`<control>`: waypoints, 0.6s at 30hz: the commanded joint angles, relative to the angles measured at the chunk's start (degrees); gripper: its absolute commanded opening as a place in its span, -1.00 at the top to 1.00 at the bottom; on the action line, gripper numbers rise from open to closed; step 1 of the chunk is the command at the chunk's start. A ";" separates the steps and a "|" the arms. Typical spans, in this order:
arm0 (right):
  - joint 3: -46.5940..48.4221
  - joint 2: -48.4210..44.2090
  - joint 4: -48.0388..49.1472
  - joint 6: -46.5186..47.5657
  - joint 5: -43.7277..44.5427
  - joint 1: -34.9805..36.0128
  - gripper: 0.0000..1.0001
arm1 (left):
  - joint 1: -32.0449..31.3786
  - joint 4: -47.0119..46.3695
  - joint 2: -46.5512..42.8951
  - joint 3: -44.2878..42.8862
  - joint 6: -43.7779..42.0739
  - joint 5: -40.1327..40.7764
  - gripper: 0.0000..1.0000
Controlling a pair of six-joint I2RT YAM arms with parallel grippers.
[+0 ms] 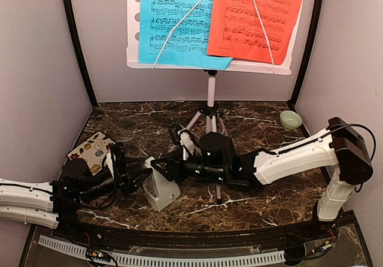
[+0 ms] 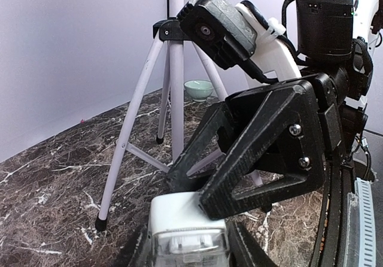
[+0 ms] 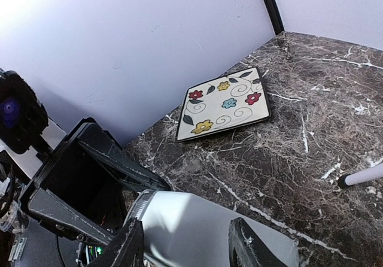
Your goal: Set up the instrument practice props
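Two printed music sheets, blue [image 1: 176, 21] and red-orange [image 1: 257, 18], rest on the white perforated stand [image 1: 210, 87]; my left gripper [image 1: 139, 180] clasps the unplaced pale grey pyramid metronome [image 1: 161, 190], while my right gripper [image 1: 166, 166] straddles it, hold unclear.

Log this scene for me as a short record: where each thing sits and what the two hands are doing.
Music stand: upright at the back, on tripod legs
Sheets: blue sheet left, orange sheet right, both on the stand
Metronome: front centre, between both hands
Left hand: closed on the metronome
Right hand: fingers flank the metronome, grip unclear
Coaster: flat, front left
Bowl: back right
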State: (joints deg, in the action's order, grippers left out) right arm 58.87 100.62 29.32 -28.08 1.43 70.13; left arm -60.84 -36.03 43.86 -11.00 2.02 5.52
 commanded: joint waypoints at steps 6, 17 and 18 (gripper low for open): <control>-4.55 6.83 -22.37 2.74 7.77 -1.49 0.06 | -0.77 2.39 -8.21 0.81 0.53 -4.13 0.81; -3.23 5.03 -22.03 3.95 6.16 -1.42 0.04 | 1.56 27.27 -8.53 -12.63 8.41 19.26 0.88; -3.03 4.91 -21.89 4.12 6.07 -1.41 0.03 | 2.66 33.82 -7.39 -15.09 10.99 20.64 0.89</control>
State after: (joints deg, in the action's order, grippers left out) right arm 59.35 100.95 29.61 -27.40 3.70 69.67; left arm -60.84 -21.21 34.76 -17.30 6.35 14.61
